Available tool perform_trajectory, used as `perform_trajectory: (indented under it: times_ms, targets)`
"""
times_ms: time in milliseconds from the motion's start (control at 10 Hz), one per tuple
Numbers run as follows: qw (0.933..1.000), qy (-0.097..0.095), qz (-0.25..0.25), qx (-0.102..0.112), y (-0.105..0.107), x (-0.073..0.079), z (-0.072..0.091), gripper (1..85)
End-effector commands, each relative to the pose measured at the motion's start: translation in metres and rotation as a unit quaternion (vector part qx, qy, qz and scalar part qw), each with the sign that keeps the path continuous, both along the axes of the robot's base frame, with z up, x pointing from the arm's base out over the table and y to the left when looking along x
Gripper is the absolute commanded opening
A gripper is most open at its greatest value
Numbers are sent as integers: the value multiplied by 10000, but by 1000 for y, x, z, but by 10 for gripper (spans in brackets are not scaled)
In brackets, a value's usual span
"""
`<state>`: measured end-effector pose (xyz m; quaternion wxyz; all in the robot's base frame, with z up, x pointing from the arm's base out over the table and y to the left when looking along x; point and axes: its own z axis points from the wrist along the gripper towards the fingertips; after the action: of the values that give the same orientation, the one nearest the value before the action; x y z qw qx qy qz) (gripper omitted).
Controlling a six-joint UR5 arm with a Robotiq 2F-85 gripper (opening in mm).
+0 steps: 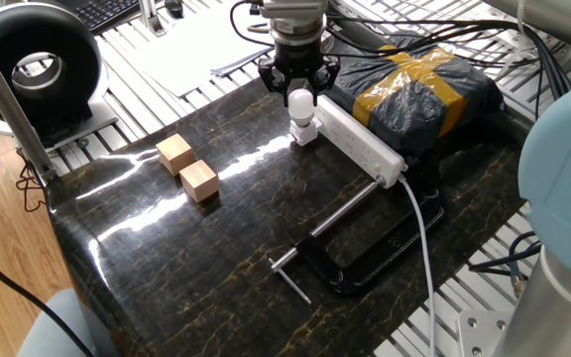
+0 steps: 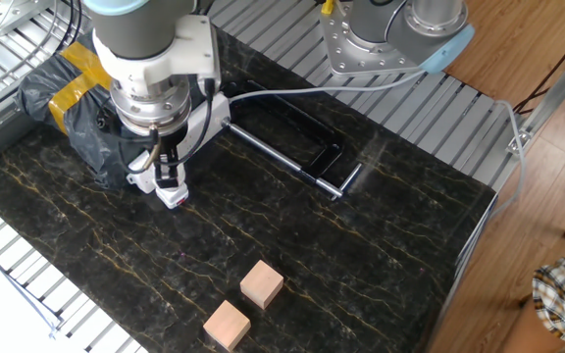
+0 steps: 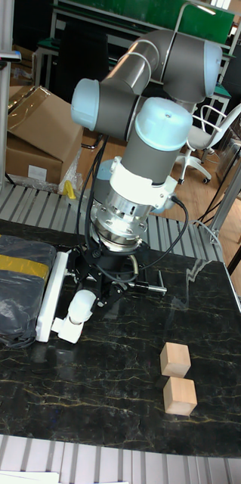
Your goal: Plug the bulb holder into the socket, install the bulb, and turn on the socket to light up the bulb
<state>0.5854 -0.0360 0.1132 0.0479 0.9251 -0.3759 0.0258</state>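
So the tool (image 1: pixel 301 91) is sitting right over the bulb (image 1: pixel 302 105), its black fingers (image 3: pixel 103 291) on either side of the round white top. Looks closed around it, gripping the bulb. The bulb stands upright in the bulb holder (image 1: pixel 307 133), which is plugged in at the end of the socket (image 1: pixel 361 144), the long white strip lying on the tabletop (image 1: pixel 226 248) next to the black bag with yellow tape (image 1: pixel 416 87). Its thick white cable (image 1: pixel 422 238) runs off the other end. A black clamp (image 1: pixel 350 253) lies on the tabletop beside that cable. Two wooden cubes (image 1: pixel 188 169) sit together well apart from all this, near one edge.
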Motion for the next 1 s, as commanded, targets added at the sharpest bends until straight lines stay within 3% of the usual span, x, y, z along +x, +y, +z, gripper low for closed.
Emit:
perform_trajectory:
  times_ms: [0, 500, 900]
  targets:
    - [9989, -57, -471, 65, -4, 1, 1, 13]
    - [9928, -86, -1183, -166, -11, -4, 9, 13]
    - [9805, -179, -1950, -155, -11, -4, 8, 13]
